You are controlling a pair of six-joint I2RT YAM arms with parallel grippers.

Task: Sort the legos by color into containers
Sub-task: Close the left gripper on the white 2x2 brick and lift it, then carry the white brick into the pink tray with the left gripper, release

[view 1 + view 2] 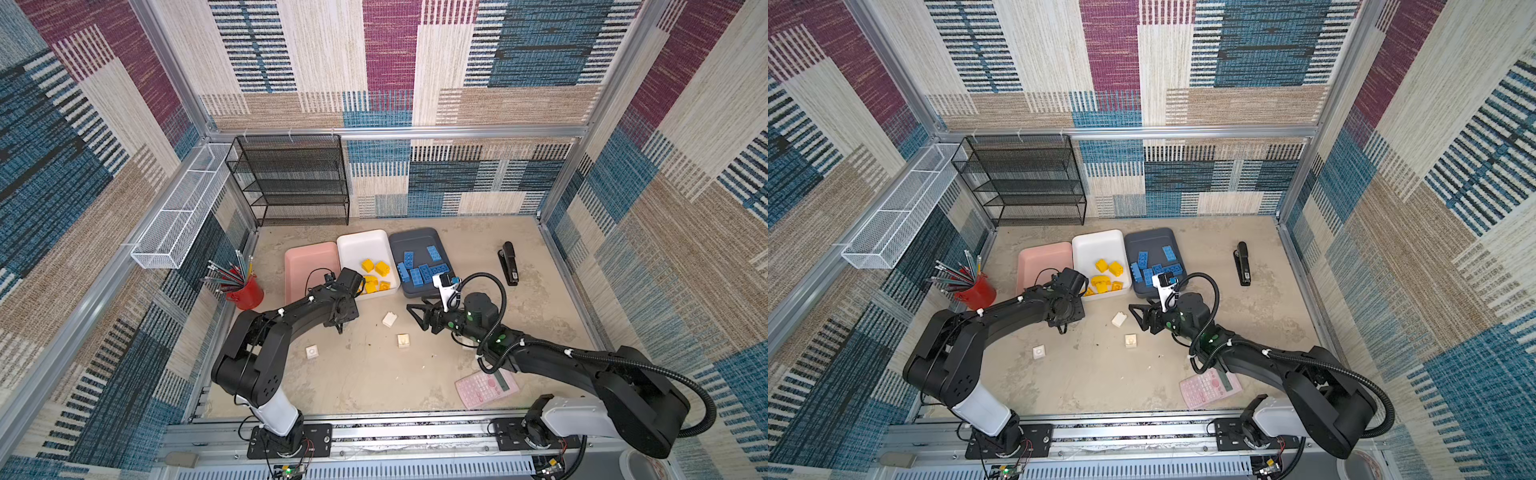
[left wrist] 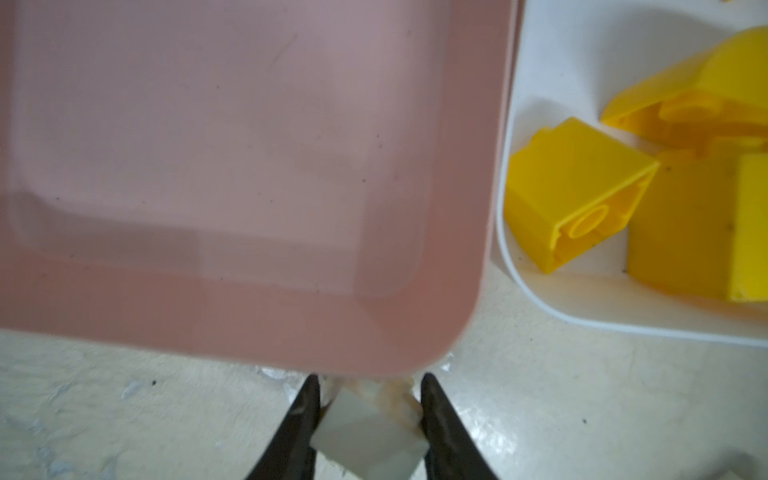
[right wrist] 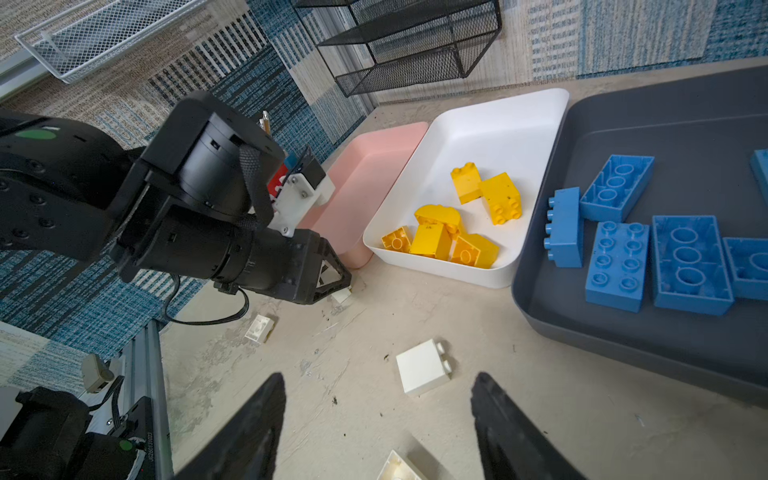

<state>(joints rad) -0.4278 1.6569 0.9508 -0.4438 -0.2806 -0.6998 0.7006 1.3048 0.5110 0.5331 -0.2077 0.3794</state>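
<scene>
A faint serial is printed on the black mount [image 3: 149, 446] at the left arm's base, possibly "JC20131023". The far-right stapler [image 1: 509, 262] has a sticker, and the near-right calculator [image 1: 484, 388] has keys; neither can be read.

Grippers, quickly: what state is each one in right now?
Left gripper: jaws closed on a white brick by the pink tray.
Right gripper: jaws open, holding nothing.

Beige scuffed tabletop [image 1: 365, 382]. At back: black mesh shelf [image 1: 291, 183]. Before it, in row: pink tray [image 1: 309, 259], white tray [image 1: 361, 245], grey tray [image 1: 411, 241]. Left: red cup [image 1: 249, 295]. Right: stapler [image 1: 509, 262]. Front right: calculator [image 1: 486, 388]. Mid-table, apart: three white bricks [image 1: 389, 319]. Another white brick [image 3: 341, 295] at pink tray's near corner.
</scene>
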